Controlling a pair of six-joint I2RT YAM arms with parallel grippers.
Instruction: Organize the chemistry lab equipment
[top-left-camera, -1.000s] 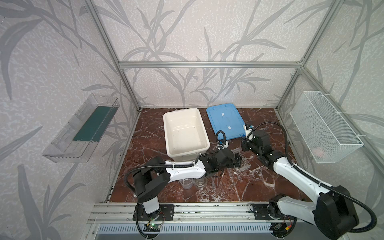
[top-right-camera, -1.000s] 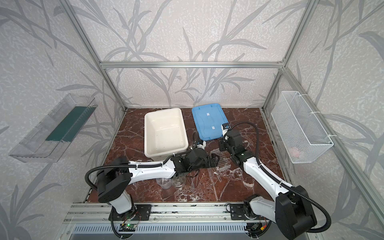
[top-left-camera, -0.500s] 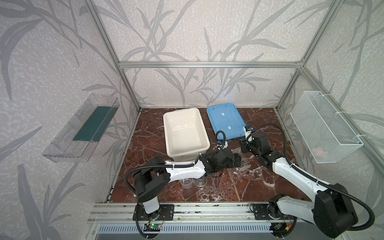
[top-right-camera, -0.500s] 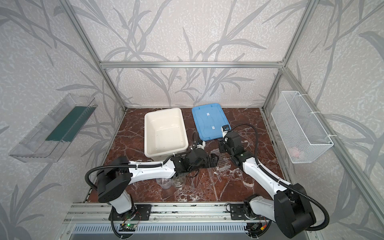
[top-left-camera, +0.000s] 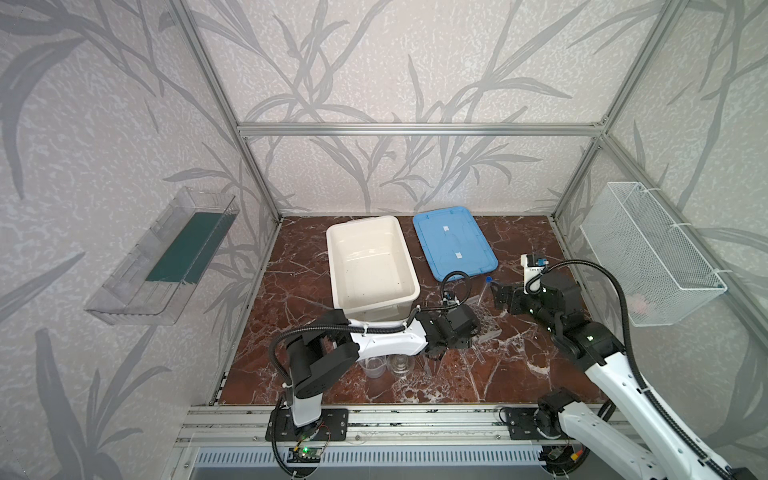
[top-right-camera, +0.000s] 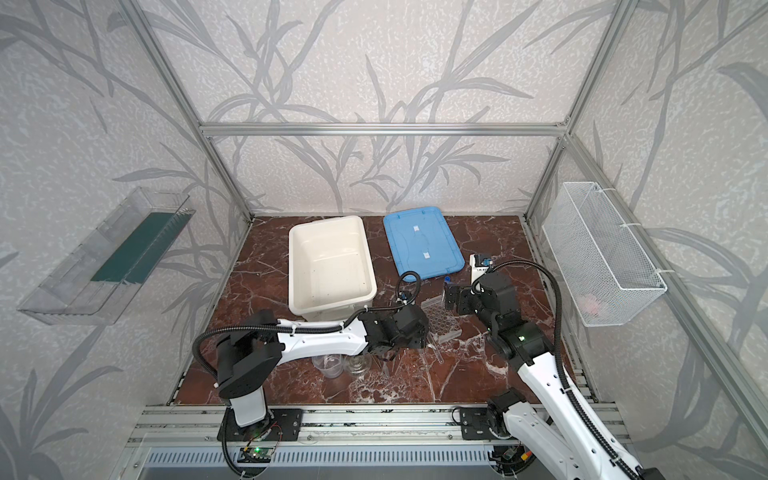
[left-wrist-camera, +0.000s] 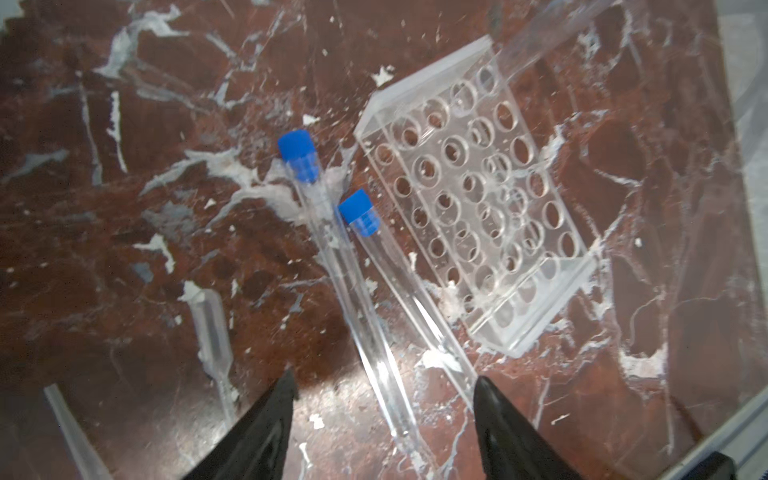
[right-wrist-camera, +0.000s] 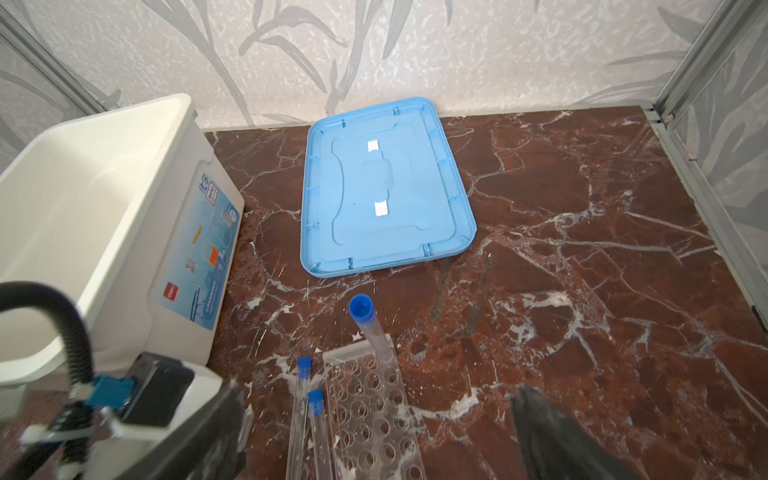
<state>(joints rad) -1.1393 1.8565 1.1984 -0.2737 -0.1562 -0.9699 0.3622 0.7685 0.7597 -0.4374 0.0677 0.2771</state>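
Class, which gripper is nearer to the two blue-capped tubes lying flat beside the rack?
Left. The left gripper hangs over the capless ends of the lying tubes, fingers either side; the right gripper is apart, across the rack, beside the standing tube.

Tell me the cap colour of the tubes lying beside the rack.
Blue caps, clearest in the left wrist view.

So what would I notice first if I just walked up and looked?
The big blue lid jumps out first, lying flat at the back of the marble table, right beside the open white tub. Then the bright blue caps: one tube sticks up out of the clear rack, and two more tubes lie flat beside it, by the open left gripper.
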